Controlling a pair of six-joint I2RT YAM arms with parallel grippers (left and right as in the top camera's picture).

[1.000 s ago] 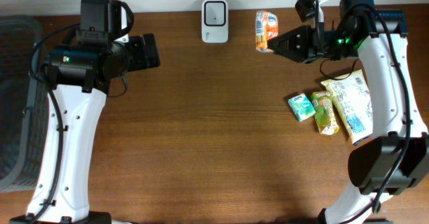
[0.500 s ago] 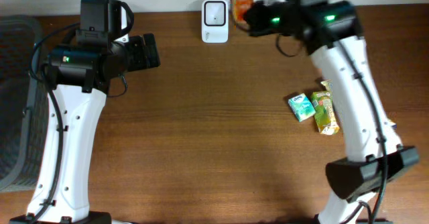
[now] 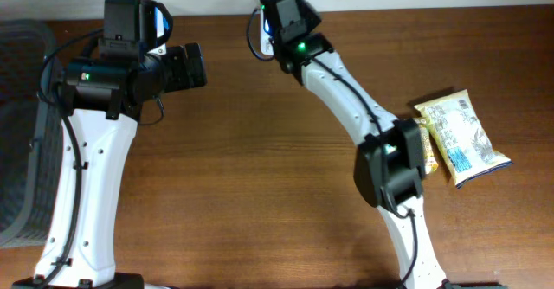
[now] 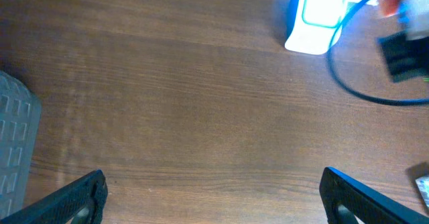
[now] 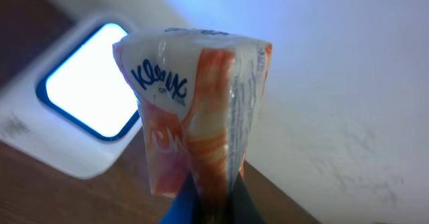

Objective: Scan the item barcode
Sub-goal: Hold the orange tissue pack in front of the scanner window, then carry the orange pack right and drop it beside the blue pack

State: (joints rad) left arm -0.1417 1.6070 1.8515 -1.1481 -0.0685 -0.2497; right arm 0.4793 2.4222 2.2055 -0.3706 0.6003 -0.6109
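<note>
An orange and white Kleenex tissue pack [image 5: 194, 110] stands upright in my right gripper [image 5: 208, 200], which is shut on its lower end. Just behind and left of it is the white barcode scanner [image 5: 80, 110] with its window lit. In the overhead view the right gripper [image 3: 275, 16] reaches over the scanner at the table's back edge and hides both the pack and most of the scanner. My left gripper [image 3: 194, 66] hangs open over the left side with nothing in it. Its wrist view shows the scanner [image 4: 316, 19] far ahead and its own jaws [image 4: 214, 204] spread wide.
A yellow snack bag [image 3: 459, 133] lies at the right, with a green packet [image 3: 422, 135] partly under the right arm. A grey basket [image 3: 17, 125] stands at the far left edge. The white wall runs along the back of the wooden table [image 3: 242, 176].
The right arm has swung left from the table's right side, carrying the orange pack along the back edge to the scanner. The left arm has not moved.
</note>
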